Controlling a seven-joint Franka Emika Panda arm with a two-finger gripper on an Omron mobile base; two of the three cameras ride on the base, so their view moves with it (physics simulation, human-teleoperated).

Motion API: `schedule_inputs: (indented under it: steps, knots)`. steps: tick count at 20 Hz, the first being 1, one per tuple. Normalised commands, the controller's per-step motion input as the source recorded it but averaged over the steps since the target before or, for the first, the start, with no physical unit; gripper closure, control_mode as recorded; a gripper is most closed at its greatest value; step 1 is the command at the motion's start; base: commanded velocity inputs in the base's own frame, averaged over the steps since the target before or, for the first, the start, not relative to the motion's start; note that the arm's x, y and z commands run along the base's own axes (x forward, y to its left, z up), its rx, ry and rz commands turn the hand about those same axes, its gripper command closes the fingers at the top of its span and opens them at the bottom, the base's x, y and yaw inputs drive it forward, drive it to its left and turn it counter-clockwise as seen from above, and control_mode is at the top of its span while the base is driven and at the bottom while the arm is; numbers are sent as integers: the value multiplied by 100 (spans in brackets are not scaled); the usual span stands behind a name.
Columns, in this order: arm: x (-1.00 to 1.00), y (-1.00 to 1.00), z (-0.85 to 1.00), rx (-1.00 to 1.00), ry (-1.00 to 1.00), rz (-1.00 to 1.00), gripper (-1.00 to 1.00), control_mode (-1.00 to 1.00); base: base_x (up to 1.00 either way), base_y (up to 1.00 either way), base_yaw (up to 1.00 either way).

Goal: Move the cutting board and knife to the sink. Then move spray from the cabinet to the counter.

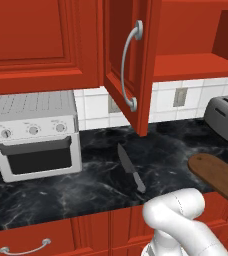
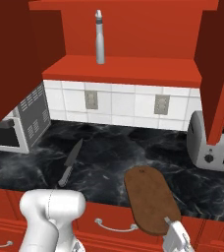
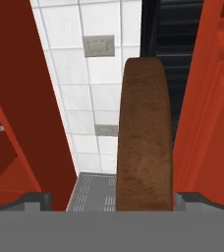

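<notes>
Your fingers (image 3: 109,202) are spread wide, one tip (image 3: 33,201) on each side of the cutting board's (image 3: 146,142) near end in the hand view; contact can't be confirmed, so you can't tell if it's gripped. In the right base view the hand (image 2: 175,236) sits low at the front edge of the desk (image 2: 109,157), right at the board's (image 2: 151,199) near rounded end, which overhangs that front edge above the red drawers (image 2: 111,224). The board lies flat, long axis running front to back, slightly angled. In the left base view the board (image 1: 216,175) shows at the right side of the desk (image 1: 86,185).

The knife (image 1: 131,168) lies flat on the desk, left of the board and apart from it, grey handle toward the front edge, dark blade pointing toward the back wall; in the right base view the knife (image 2: 70,163) is between the board and the toaster oven (image 2: 25,123).

The spray (image 2: 99,37) stands upright on the inner shelf of the cabinet (image 2: 128,69), toward the shelf's left side, cabinet doors swung open. The left door (image 1: 131,65) with its long curved silver handle hangs over the desk.

The white toaster oven (image 1: 36,132) sits at the desk's left back. A silver toaster (image 2: 214,142) sits at the right back, near the tiled wall (image 2: 124,106) with two outlets.
</notes>
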Motion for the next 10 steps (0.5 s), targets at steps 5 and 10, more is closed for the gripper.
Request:
schedule_inputs:
  steps: [5,10]
  knots:
    - [24,2,0,0,8,0,-100,-100,0,0,0]
    - [6,0,0,0,5,0,-100,-100,0,0,0]
